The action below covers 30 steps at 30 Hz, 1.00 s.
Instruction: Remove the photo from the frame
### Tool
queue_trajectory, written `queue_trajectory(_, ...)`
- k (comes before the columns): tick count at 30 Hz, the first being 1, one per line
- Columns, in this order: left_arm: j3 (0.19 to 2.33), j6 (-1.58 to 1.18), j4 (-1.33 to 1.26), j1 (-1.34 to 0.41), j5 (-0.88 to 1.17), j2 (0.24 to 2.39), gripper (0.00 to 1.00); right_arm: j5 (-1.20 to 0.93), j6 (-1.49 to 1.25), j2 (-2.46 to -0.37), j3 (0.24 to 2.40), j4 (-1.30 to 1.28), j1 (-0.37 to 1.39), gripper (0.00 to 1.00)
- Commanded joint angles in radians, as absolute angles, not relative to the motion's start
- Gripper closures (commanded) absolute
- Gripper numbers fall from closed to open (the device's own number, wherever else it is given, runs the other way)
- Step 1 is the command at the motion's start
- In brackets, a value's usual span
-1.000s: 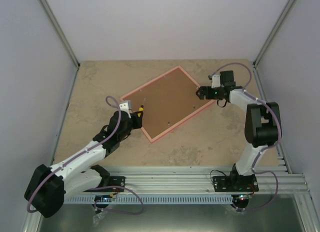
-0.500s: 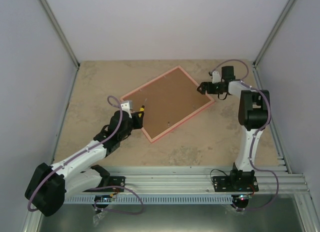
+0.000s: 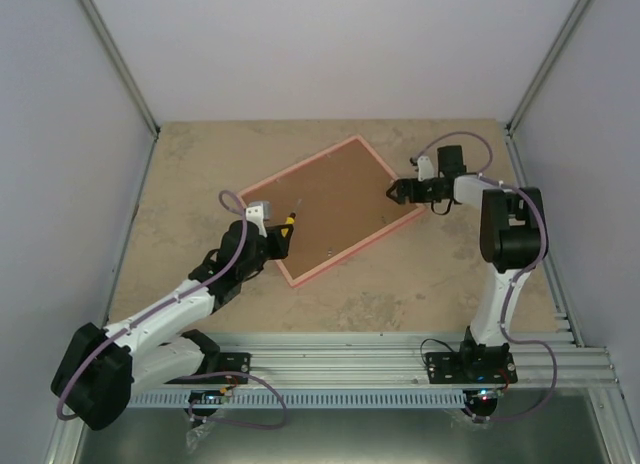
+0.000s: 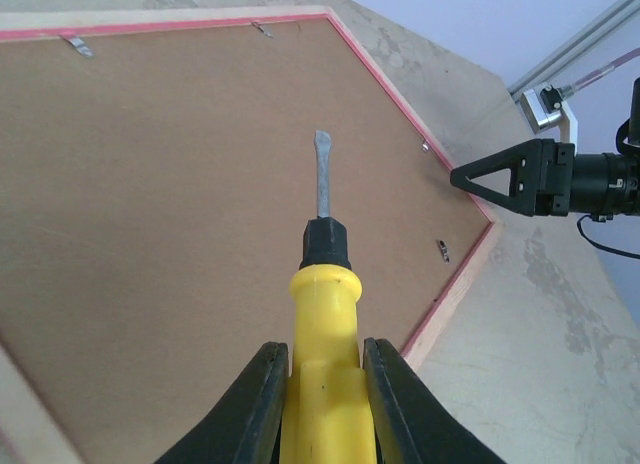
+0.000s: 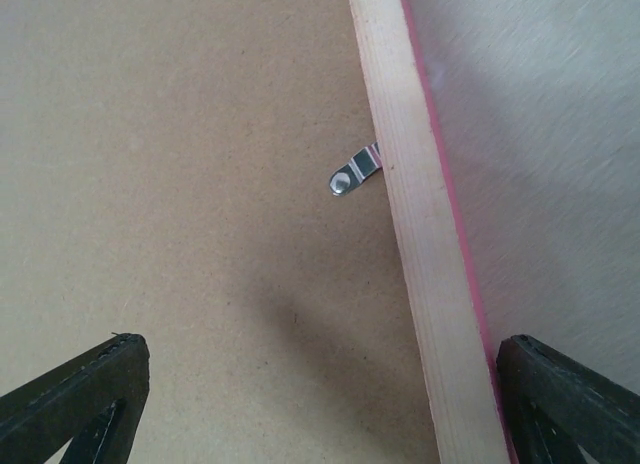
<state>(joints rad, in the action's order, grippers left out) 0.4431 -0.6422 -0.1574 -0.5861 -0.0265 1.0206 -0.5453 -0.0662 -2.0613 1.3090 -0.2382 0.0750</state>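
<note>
- The frame (image 3: 360, 248) lies face down near the middle of the table (image 3: 420, 284), its brown backing board (image 3: 335, 204) turned up. The photo itself cannot be seen — presumably it sits under that board.
- The left gripper (image 3: 272, 239) is clamped narrowly on the yellow handle of a flat-blade screwdriver (image 4: 322, 314). The blade reaches out over the board, but whether it touches the surface cannot be told.
- The right gripper (image 3: 398, 191) hovers at the frame's right corner with its jaws spread wide and nothing in them. In the right wrist view they straddle the frame's edge, one finger over the board and one over the table.
- The step in hand looks like loosening the backing: the metal tabs (image 5: 355, 171) that pin the board to the frame have not yet been bent clear.
- The next move probably calls for steadying the frame with the right arm, then working the blade tip under a tab — a shallow angle, so it does not gouge the board.
- Count: one frame, one backing board, one screwdriver, two grippers. Four tabs show in the left wrist view; there may be more outside it.
</note>
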Motion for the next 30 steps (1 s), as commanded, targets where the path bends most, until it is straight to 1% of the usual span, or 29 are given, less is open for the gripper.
queue_trajectory(1,0.466,-0.627,-0.199,-0.58,0.023,1.038,1.0,-0.57,-0.105,-2.006,1.195,-0.232,0.116,0.05)
queue_trajectory(13,0.46,-0.635,-0.21,-0.58,0.085,1.054,1.0,-0.493,-0.175,-1.77,0.942,-0.174,0.298,0.05)
queue_trajectory(19,0.463,-0.64,-0.213,-0.58,0.122,1.08,1.0,-0.461,-0.226,-1.657,0.821,-0.142,0.352,0.05)
queue_trajectory(23,0.466,-0.641,-0.21,-0.581,0.132,1.088,1.0,-0.429,-0.256,-1.597,0.775,-0.136,0.392,0.07)
queue_trajectory(30,0.485,-0.645,-0.195,-0.583,0.144,1.114,1.0,-0.408,-0.297,-1.526,0.718,-0.121,0.513,0.08)
